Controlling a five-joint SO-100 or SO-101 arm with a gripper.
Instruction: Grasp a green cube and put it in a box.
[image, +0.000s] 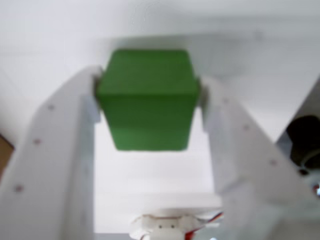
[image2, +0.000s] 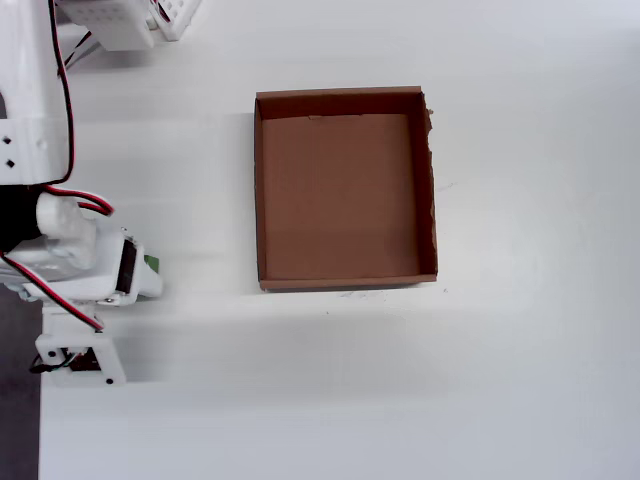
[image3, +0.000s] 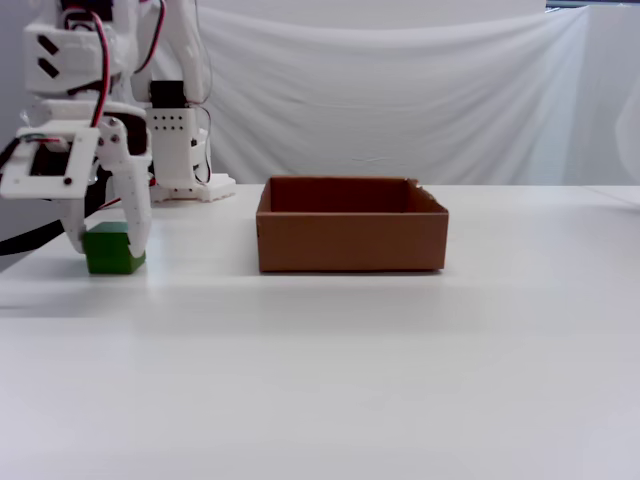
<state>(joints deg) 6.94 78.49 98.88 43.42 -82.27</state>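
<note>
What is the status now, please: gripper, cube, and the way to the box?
Gripper shut on the green cube. Cube low at the table, left of the box in the fixed view. Box empty; nothing between them.

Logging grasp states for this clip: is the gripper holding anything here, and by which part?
The gripper is closed on the green cube, one finger on each of two opposite side faces. In the fixed view the cube sits at table level, not clearly lifted.

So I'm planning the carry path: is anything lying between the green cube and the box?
Nothing visible. The green cube sits between the tool's fingers at the left of the fixed view, and only bare white table lies between it and the box, which is empty in the overhead view.
</note>
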